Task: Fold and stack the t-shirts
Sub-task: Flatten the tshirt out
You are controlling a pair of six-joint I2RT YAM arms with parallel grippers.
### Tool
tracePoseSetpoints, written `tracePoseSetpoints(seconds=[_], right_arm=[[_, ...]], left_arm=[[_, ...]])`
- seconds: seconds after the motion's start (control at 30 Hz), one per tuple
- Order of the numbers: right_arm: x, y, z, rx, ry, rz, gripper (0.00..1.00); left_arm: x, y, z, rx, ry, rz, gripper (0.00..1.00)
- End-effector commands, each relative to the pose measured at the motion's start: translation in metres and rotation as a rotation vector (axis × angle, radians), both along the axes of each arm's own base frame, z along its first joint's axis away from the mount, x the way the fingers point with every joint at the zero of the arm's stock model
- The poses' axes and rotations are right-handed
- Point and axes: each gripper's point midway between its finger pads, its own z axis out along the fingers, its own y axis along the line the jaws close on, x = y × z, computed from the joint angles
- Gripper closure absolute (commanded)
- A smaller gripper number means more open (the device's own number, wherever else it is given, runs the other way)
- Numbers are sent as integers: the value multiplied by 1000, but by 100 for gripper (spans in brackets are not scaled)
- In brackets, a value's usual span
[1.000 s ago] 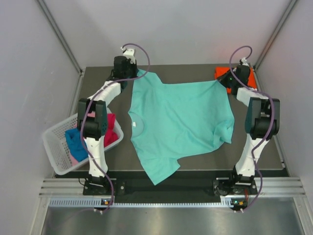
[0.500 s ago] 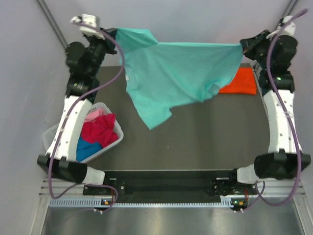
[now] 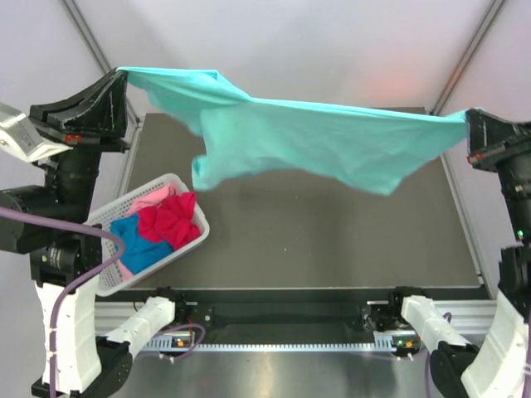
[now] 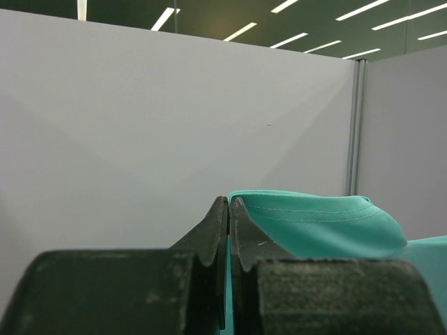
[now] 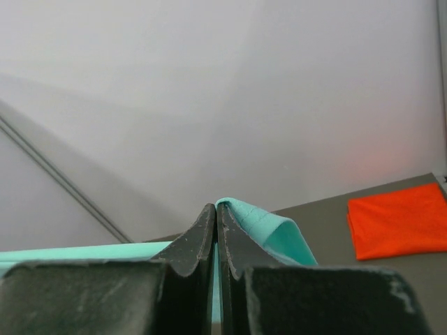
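Observation:
A teal t-shirt (image 3: pixel 315 141) hangs stretched high above the table between both arms. My left gripper (image 3: pixel 124 75) is shut on its left corner, and teal cloth (image 4: pixel 314 223) shows pinched between the jaws in the left wrist view. My right gripper (image 3: pixel 466 116) is shut on the right corner, where the cloth (image 5: pixel 269 230) folds over the fingertips. An orange t-shirt (image 5: pixel 398 220) lies folded flat on the table's far right, seen only in the right wrist view. Magenta-red (image 3: pixel 170 220), blue (image 3: pixel 137 245) and pink (image 3: pixel 153 197) t-shirts sit crumpled in the basket.
A white lattice basket (image 3: pixel 108 286) stands at the table's left edge, partly over the side. The dark table top (image 3: pixel 332 240) lies below the hanging shirt. Grey walls close in on three sides.
Both arms have lifted the teal t-shirt off the table and swung up and outward, pulling it taut in the air. The orange t-shirt is now hidden from the top view.

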Motion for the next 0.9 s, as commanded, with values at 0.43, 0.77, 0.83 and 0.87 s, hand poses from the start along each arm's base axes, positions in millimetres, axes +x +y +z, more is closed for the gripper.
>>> tracePoseSetpoints(seconds=[0.43, 0.77, 0.83, 0.87], right_arm=[[60, -34, -69, -49, 115, -162, 100], [248, -27, -299, -4, 417, -20, 100], [277, -23, -308, 2, 376, 9, 100], [296, -18, -346, 26, 445, 49, 100]], left_arm=[[107, -19, -112, 125, 310, 39, 100], [283, -51, -361, 363, 703, 65, 100], [308, -57, -380, 398, 719, 56, 100], [329, -60, -422, 425, 794, 47, 100]])
